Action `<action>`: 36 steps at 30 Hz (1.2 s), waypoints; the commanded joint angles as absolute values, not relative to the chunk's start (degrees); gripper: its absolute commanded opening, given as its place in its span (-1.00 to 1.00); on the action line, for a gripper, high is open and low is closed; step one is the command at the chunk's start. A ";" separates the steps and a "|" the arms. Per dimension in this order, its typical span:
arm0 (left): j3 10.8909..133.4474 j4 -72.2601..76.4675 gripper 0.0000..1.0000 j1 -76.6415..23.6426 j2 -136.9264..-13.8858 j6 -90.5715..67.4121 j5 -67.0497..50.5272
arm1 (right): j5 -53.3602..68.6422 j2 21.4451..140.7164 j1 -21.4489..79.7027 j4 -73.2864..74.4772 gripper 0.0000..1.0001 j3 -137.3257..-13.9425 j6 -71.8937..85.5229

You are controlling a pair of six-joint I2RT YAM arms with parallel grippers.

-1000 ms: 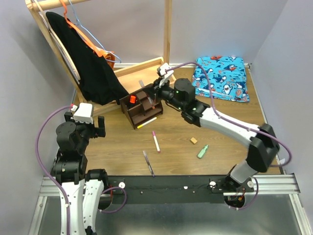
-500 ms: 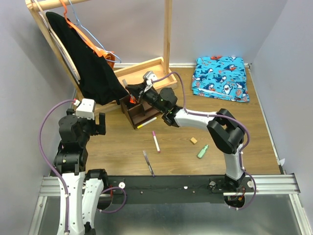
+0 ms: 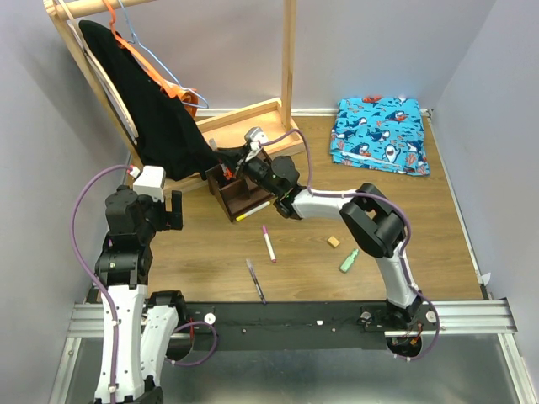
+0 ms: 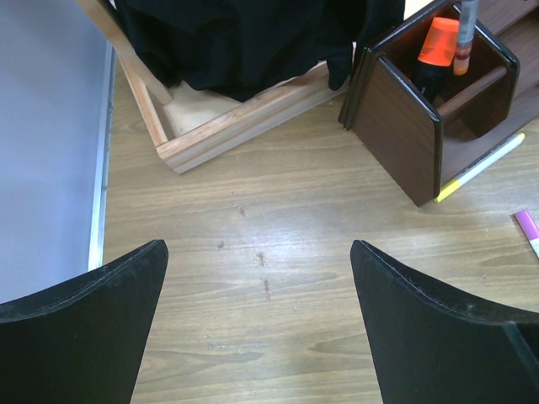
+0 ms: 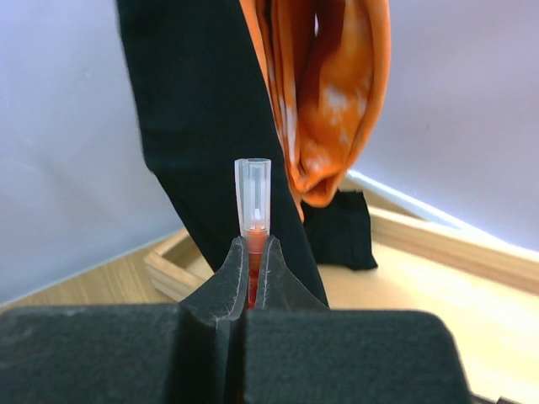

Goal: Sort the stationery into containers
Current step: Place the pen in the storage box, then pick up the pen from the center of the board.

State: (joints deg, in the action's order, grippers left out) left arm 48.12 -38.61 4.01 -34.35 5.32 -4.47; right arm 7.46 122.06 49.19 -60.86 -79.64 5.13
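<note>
While tight on pen, right claw seemingly over organiser rim

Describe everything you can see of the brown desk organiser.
The desk organiser is a dark brown, wood-look box with rounded edges and open-topped compartments. It stands on the table beside a pale wooden frame. One corner compartment holds an orange-capped marker, with a grey pen held over it; a yellow-white pen lies along its base.
</note>
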 commanded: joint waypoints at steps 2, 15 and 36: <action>50.27 -38.67 0.98 4.04 -34.37 5.01 -2.99 | 5.71 124.36 49.48 -63.37 -0.95 -80.33 5.36; 49.83 -39.20 0.98 4.04 -31.38 4.66 -3.25 | 4.66 119.89 50.10 -59.15 -0.28 -74.80 4.22; 46.14 -35.77 0.98 4.04 -22.15 1.76 -2.81 | -2.00 102.12 50.71 15.81 -0.12 -74.89 20.73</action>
